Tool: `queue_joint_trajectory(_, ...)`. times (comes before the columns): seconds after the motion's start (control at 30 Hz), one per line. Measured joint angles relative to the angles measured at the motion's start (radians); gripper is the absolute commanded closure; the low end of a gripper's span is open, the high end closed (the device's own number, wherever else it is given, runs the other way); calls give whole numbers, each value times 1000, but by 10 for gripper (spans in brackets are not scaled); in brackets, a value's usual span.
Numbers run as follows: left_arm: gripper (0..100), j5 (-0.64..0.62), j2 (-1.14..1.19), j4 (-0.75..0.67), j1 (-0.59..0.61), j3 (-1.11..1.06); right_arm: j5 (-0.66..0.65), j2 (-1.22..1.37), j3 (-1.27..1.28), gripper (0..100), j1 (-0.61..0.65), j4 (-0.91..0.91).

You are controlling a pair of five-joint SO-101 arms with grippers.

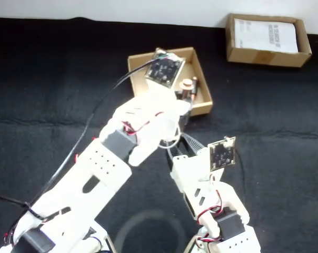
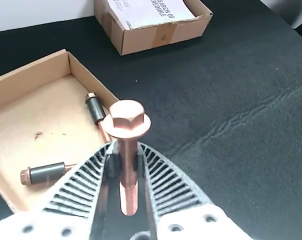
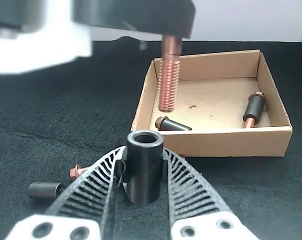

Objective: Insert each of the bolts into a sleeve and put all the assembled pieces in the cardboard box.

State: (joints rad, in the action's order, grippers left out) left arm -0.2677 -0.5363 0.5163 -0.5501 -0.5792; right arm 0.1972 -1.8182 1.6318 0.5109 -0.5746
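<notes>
- Surface: a black cloth (image 1: pixel 53 79) covers the table, with a pale wall strip along the far edge
- Left gripper (image 2: pixel 126 146): pressed together on the shank of a copper bolt (image 2: pixel 126 120), just below the flanged hex head. The arm is stretched out to the front wall of the cardboard box. The head is up and the threaded end hangs free; I judge this is so the thread can enter a bore from above
- Cardboard box (image 1: pixel 140 71): open-topped, at the middle of the table's far half. One assembled piece (image 2: pixel 43 173) and a second assembled piece (image 2: pixel 96 107) lie apart on its floor, so I judge two units finished
- Right gripper (image 3: pixel 144 152): pinching a dark sleeve (image 3: pixel 143 172) by its sides, upright, with the bore facing up. This leaves the opening clear to receive the bolt. The bolt's thread hangs above and just beyond the sleeve mouth, not yet in it; some alignment looks needed before lowering
- Outstanding stock: a loose bolt (image 3: pixel 77 171) and a loose sleeve (image 3: pixel 45 190) lie on the cloth close by this gripper, outside the box
- Far right: a second box (image 1: pixel 264 58) holding a printed sheet, well apart from the work
</notes>
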Motion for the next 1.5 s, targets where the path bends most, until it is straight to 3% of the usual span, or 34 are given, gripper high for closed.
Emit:
queue_joint_trajectory(0.3,992,0,-143,-3,0,-126,0,0,0,991,0,0)
queue_joint_trajectory(0.87,992,0,-152,-52,-52,-158,0,2,2,991,0,55)
queue_joint_trajectory(1.5,992,0,-155,18,-60,-157,0,2,3,991,2,55)
